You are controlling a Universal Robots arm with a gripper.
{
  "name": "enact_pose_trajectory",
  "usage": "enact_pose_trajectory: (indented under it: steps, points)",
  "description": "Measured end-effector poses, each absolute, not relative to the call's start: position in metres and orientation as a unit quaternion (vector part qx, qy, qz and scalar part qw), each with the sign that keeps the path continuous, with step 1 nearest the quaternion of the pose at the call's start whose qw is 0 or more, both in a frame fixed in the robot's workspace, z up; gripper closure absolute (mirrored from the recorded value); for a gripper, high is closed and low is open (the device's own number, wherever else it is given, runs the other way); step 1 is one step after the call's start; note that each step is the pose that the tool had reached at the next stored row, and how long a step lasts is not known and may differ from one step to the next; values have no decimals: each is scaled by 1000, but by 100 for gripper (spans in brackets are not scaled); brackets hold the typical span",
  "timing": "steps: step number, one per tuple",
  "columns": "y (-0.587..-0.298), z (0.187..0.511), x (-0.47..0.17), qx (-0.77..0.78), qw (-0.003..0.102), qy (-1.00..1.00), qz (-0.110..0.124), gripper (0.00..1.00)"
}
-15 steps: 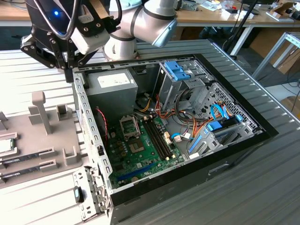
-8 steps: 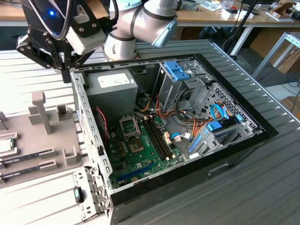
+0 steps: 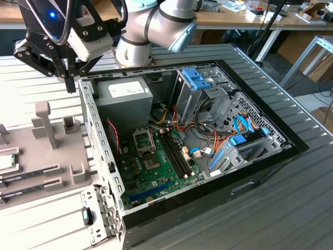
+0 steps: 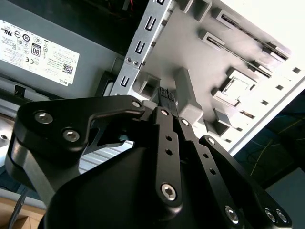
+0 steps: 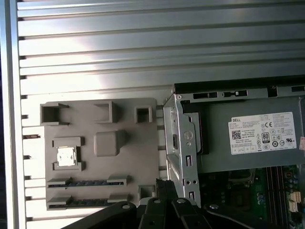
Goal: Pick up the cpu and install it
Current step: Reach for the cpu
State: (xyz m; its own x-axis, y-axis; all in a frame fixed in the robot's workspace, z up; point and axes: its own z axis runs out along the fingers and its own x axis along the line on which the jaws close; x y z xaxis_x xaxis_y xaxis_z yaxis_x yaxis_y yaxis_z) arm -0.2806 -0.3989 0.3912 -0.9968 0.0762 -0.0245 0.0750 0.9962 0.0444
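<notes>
The cpu (image 5: 66, 156) is a small silver square lying flat in a pocket of the grey holder tray (image 5: 124, 162); it also shows in the second wrist view (image 4: 237, 86) and at the exterior view's left edge (image 3: 6, 161). My gripper (image 3: 70, 83) hangs in the air above the strip between that tray and the computer case's side wall (image 3: 91, 120). Its black fingertips (image 5: 164, 183) point down and are shut with nothing between them (image 4: 164, 94). The motherboard's socket frame (image 3: 143, 139) lies inside the open case, apart from the gripper.
A grey power supply box (image 3: 127, 96) with a white label fills the case's back corner. Memory sticks (image 5: 86, 182) lie in the tray's slots. Grey posts (image 3: 44, 122) stand up from the tray. Drive cages and cables (image 3: 229, 130) crowd the case at the exterior view's right.
</notes>
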Motion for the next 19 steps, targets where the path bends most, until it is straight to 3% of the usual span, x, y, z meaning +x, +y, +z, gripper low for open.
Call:
enact_pose_trajectory:
  steps: [19]
  points:
    - [-399, 391, -301, 38, 13, 999, 22, 89]
